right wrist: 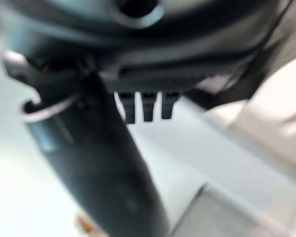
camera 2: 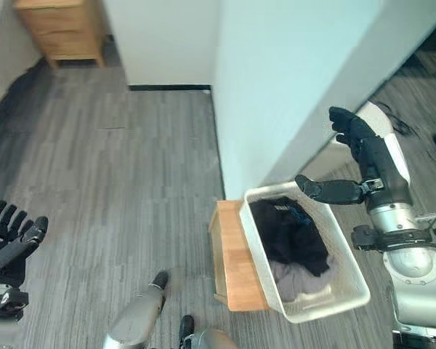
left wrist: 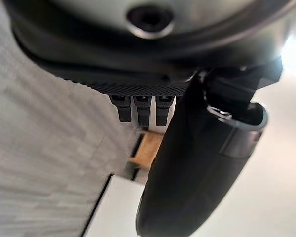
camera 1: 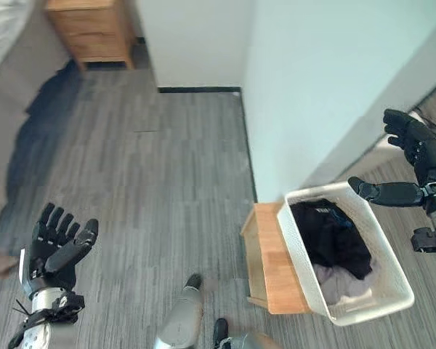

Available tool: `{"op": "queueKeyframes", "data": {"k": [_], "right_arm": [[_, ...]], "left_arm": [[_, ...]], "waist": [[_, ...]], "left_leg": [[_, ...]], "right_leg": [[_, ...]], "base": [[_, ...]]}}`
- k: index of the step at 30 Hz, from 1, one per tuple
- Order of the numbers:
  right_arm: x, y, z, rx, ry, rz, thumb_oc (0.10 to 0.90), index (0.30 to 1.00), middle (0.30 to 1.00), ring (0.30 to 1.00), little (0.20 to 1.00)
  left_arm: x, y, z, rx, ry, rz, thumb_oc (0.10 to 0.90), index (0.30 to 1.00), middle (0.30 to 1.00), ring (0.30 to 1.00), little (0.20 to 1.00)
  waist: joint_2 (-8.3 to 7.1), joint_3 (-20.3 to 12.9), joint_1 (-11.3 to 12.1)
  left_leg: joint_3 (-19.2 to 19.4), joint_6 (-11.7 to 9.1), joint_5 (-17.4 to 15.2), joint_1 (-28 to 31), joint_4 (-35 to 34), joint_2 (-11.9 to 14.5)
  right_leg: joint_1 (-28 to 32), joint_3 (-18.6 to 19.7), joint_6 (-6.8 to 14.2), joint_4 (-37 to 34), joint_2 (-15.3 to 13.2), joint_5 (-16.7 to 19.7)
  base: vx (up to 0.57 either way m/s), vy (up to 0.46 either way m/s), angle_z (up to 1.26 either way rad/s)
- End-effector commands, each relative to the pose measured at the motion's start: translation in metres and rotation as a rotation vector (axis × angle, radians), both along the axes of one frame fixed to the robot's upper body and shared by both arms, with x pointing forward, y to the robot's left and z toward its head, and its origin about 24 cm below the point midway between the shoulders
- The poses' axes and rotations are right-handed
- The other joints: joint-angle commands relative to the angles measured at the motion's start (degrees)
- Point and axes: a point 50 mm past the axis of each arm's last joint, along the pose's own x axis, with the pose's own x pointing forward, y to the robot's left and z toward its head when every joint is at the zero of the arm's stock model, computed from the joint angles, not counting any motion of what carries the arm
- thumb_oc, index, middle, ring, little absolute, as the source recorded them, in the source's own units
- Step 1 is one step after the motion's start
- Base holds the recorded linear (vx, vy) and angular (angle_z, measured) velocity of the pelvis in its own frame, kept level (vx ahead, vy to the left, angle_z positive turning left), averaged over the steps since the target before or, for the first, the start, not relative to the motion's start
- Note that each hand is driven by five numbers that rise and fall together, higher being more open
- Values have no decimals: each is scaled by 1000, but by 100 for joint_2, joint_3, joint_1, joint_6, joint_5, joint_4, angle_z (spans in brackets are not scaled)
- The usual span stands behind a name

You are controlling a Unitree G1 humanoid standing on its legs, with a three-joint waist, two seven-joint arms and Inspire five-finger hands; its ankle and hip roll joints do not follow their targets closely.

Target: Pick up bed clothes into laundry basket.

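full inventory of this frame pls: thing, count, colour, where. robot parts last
laundry basket: 1, white, to the robot's right, on top of the low wooden stand
dark clothes: 1 heap, black, inside the basket, toward its far end
pale clothes: 1 heap, light grey-pink, inside the basket, near end
low wooden stand: 1, light wood, under the basket's left side at the wall's end
nightstand: 1, light wood, far left by the wall
wall: 1, pale, running from the far middle to the basket
floor: grey planks
left hand: 1, dark, fingers straight, empty, lower left
right hand: 1, dark, open, empty, raised above the basket's far right corner
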Motion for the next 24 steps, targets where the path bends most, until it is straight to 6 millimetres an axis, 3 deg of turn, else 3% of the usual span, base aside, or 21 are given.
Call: {"op": "queueKeyframes", "data": {"k": [1, 2, 5, 6, 8, 10, 11, 12, 13, 14, 16, 17, 18, 19, 20, 22, 24], "right_arm": [[0, -2, 17, 233, -268, 13, 800, 900, 900, 900, 900], [-4, -3, 6, 263, -254, -11, 800, 900, 900, 900, 900], [-16, 0, -24, 485, -276, -41, 800, 900, 900, 900, 900], [-20, 6, -36, 551, -251, -21, 800, 900, 900, 900, 900], [-15, 23, -49, 559, -162, 45, 800, 900, 900, 900, 900], [-10, 33, -57, 573, -105, 86, 800, 900, 900, 900, 900], [-3, 46, -70, 597, -25, 139, 800, 900, 900, 900, 900], [-2, 54, -74, 599, 7, 179, 800, 900, 900, 900, 900], [1, 66, -78, 602, 45, 234, 800, 900, 900, 900, 900], [1, 71, -81, 593, 72, 252, 800, 900, 900, 900, 900], [-2, 73, -87, 542, 129, 273, 800, 900, 900, 900, 900], [-3, 72, -88, 523, 153, 283, 800, 900, 900, 900, 900], [-2, 73, -91, 512, 173, 291, 800, 900, 900, 900, 900], [-2, 75, -91, 510, 179, 300, 800, 900, 900, 900, 900], [0, 80, -95, 526, 201, 328, 800, 900, 900, 900, 900], [5, 85, -94, 535, 201, 358, 800, 900, 900, 900, 900], [12, 92, -91, 548, 190, 389, 800, 900, 900, 900, 900]], "left_arm": [[32, -35, 76, 160, -358, -198, 800, 900, 900, 900, 900], [33, -36, 73, 153, -345, -199, 800, 900, 900, 900, 900], [34, -42, 60, 116, -309, -209, 800, 900, 900, 900, 900], [34, -44, 56, 98, -290, -225, 800, 900, 900, 900, 900], [26, -37, 49, 98, -246, -188, 800, 900, 900, 900, 900], [23, -36, 45, 101, -219, -175, 800, 900, 900, 900, 900], [23, -32, 41, 137, -179, -160, 800, 900, 900, 900, 900], [25, -31, 42, 165, -172, -160, 800, 900, 900, 900, 900], [28, -31, 42, 187, -166, -167, 800, 900, 900, 900, 900], [29, -32, 42, 192, -165, -173, 800, 900, 900, 900, 900], [33, -37, 40, 179, -172, -206, 800, 900, 900, 900, 900], [35, -38, 37, 171, -167, -222, 800, 900, 900, 900, 900], [35, -41, 36, 183, -161, -240, 800, 900, 900, 900, 900], [33, -42, 35, 201, -157, -239, 800, 900, 900, 900, 900], [32, -43, 32, 199, -147, -236, 800, 900, 900, 900, 900], [34, -47, 31, 173, -153, -243, 800, 900, 900, 900, 900], [35, -53, 24, 121, -147, -248, 800, 900, 900, 900, 900]], "waist": [[-64, -868, -365], [-27, -901, -507], [201, -980, -838], [343, -979, -847], [472, -1029, -803], [481, -1024, -770], [495, -957, -706], [508, -918, -700], [503, -856, -775], [480, -850, -828], [498, -963, -1092], [500, -1010, -1149], [499, -1079, -1121], [477, -1140, -1031], [454, -1162, -919], [364, -1239, -775], [299, -1270, -609]], "left_leg": [[915, -295, 277, 867, -866, 737], [1076, -350, 198, 943, -1000, 709], [2135, -399, -120, 1202, -1329, 934], [2410, -388, 8, 1138, -1818, 910], [2018, -307, -40, 1242, -2388, 599], [1795, -152, -56, 1301, -2610, 429], [1584, 50, -102, 1392, -2716, 232], [1418, 99, -113, 1412, -2727, 162], [1076, 163, -76, 1372, -2691, 64], [1013, 175, -38, 1353, -2754, 27], [464, 132, 27, 1241, -2755, -15], [271, 102, 100, 1200, -2746, -56], [151, 78, 131, 1163, -2761, -91], [99, 51, 149, 1137, -2782, -98], [36, 41, 131, 1135, -2782, -99], [-41, -18, 259, 1005, -2769, -71], [-50, -100, 350, 894, -2747, 34]], "right_leg": [[-255, -410, 613, -1931, -444, 698], [-288, -723, 630, -1877, -576, 719], [-317, -1783, 639, -1549, -992, 651], [-310, -2120, 711, -1442, -1123, 702], [-456, -2343, 831, -1166, -1333, 839], [-613, -2319, 927, -759, -1543, 885], [-736, -2090, 1066, -248, -1789, 989], [-783, -1799, 1156, -57, -1897, 1111], [-938, -1065, 1331, 354, -1936, 1395], [-1105, -746, 1360, 411, -1904, 1460], [-1088, 862, 1444, 101, -1253, 1140], [-954, 1338, 1417, -75, -1070, 995], [-806, 1537, 1391, -328, -1047, 919], [-699, 1482, 1368, -512, -1145, 932], [-563, 1301, 1320, -688, -1186, 746], [-306, 981, 1265, -1230, -1178, 732], [-156, 919, 1212, -1566, -1090, 767]], "base": [[-261, 57, 252], [-178, 83, 248], [-156, 160, 220], [-136, 225, 148], [-82, 264, 221], [-6, 217, 130], [-12, 161, 71], [-53, 172, 115], [-106, 73, 149], [-99, 32, 163], [-3, -10, 152], [77, -9, 158], [69, -48, 166], [56, -101, 161], [-27, -127, 100], [-75, -170, 24], [-75, -241, 24]]}}
